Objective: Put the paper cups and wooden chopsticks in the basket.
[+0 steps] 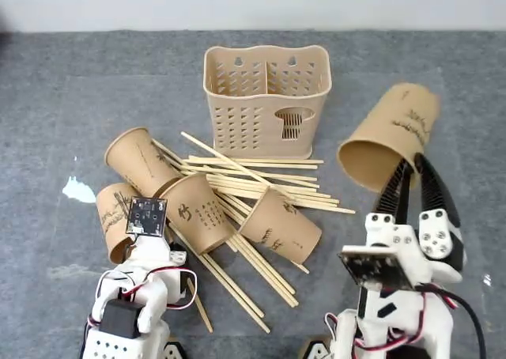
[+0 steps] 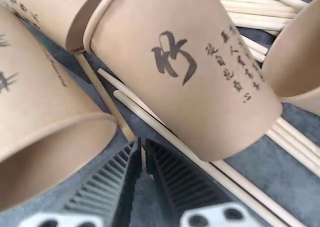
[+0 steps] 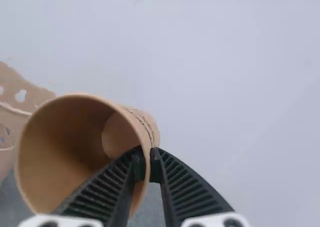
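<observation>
Upright beige basket (image 1: 266,98), four paper cups (image 1: 198,213) toppled among scattered chopsticks (image 1: 261,181), fifth cup (image 1: 391,134) held tilted

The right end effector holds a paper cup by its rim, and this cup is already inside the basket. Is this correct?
No. The right end effector holds the paper cup by its rim, but the cup is outside the basket, beside it, as the high view shows.

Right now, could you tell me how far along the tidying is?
Done: nothing; the basket looks empty. In hand: the right hand grips one paper cup by its rim, lifted beside the basket. Still to do: four cups and the chopsticks lie on the table.
</observation>
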`<state>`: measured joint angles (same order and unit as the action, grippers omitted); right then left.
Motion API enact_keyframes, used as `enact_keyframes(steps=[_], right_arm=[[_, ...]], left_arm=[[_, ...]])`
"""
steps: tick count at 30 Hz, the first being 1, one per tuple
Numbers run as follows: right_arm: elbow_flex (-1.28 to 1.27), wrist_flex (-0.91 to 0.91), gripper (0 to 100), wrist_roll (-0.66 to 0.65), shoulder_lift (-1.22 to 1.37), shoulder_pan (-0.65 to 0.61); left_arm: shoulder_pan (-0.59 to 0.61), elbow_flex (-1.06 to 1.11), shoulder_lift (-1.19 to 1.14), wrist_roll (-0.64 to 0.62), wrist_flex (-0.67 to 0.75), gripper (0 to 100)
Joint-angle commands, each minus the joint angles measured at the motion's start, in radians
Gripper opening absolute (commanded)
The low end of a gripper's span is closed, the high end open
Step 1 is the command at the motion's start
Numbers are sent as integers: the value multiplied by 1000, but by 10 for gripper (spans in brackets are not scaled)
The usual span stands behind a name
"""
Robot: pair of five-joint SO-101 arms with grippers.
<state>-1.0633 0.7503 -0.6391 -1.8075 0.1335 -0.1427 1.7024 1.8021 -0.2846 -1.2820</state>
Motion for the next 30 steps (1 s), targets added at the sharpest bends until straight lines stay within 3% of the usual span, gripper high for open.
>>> enact_keyframes(steps=[1,7,19,30], right_arm=[[72,-59,9,20,73,-10],[313,-8,9,152,355,-15],[825,228,9,371,924,-239],[1046,223,9,476,1199,-332]], left_arm=[[5,-19,18,0,21,14],[5,-19,18,0,21,14],[5,-19,18,0,21,14],[5,-19,18,0,21,14]])
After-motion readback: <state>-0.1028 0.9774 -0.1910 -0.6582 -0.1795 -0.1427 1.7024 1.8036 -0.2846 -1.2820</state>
